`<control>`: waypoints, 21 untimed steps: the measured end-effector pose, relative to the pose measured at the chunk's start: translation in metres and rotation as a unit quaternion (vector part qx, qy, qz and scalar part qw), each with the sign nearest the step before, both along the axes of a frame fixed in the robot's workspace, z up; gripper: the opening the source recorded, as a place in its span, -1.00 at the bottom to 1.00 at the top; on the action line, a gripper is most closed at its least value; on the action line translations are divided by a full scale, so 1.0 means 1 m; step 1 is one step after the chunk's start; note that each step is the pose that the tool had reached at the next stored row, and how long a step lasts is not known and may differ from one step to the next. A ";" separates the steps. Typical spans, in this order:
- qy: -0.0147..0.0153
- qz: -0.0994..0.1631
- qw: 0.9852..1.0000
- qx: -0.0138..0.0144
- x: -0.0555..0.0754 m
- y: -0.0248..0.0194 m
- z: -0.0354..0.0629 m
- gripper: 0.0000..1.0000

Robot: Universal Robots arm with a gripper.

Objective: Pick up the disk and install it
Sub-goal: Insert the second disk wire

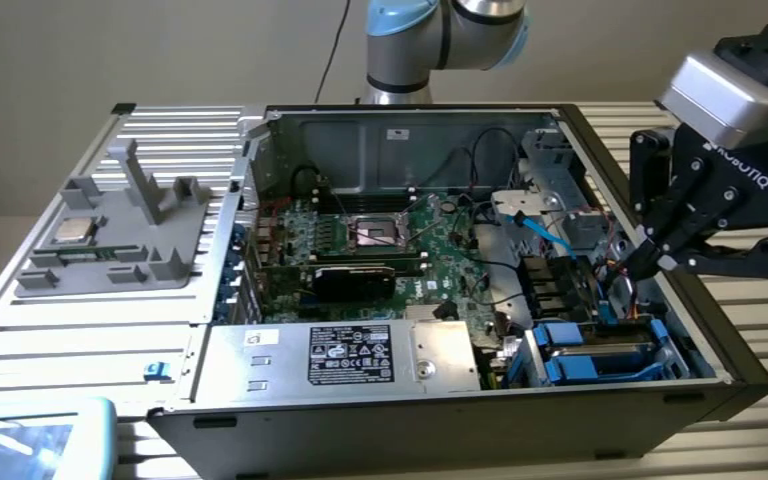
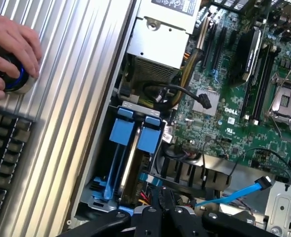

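Observation:
The disk (image 1: pixel 600 352), a silver drive framed by a bright blue bracket, stands on edge in the drive bay at the front corner of the open computer case (image 1: pixel 704 330), on the exterior view's right. In the wrist view the disk (image 2: pixel 131 160) shows its blue handles just ahead of the fingers. My gripper (image 1: pixel 642 266) hangs over the case's wall on that side, a little above and behind the bay. Its fingertips are pressed together, shut, with nothing held between them. In the wrist view the gripper (image 2: pixel 160 213) points down at the bay's inner end.
A big silver box with a black label (image 1: pixel 344 355) fills the case's front. The motherboard (image 1: pixel 384 235) lies behind it, with a loose blue cable (image 1: pixel 544 228) nearby. A grey fixture (image 1: pixel 117 235) holding a processor chip (image 1: pixel 71 231) is outside. A hand (image 2: pixel 10 52) rests on a knob beside a keyboard (image 2: pixel 5 163).

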State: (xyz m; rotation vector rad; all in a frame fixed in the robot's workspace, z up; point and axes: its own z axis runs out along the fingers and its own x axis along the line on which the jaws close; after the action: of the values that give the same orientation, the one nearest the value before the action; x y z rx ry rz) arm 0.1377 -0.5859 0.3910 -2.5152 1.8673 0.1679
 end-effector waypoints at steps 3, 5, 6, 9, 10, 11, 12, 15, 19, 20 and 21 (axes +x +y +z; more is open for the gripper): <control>0.000 0.027 1.000 0.000 0.000 0.0000 0.0000 -0.79; 0.000 0.045 0.999 0.000 0.000 0.0000 0.0001 -0.79; 0.000 0.053 0.999 0.001 0.000 0.0000 0.0002 -0.79; 0.000 0.078 0.997 0.002 0.000 0.0000 0.0001 -0.79; 0.000 0.087 0.996 0.003 0.000 0.0001 0.0002 -0.79; 0.000 0.096 0.995 0.003 0.000 0.0001 0.0008 -0.79; 0.000 0.103 0.995 0.003 0.000 0.0000 0.0014 -0.79; 0.000 0.127 0.992 0.004 0.000 0.0001 0.0031 -0.79; 0.000 0.163 0.987 0.005 0.000 0.0000 0.0038 -0.79; 0.000 0.172 0.985 0.005 0.000 0.0000 0.0038 -0.79; 0.000 0.181 0.984 0.004 0.000 0.0000 0.0040 -0.79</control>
State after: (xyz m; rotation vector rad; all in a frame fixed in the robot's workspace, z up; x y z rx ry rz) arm 0.1379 -0.5859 0.3949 -2.8222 1.3862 0.1750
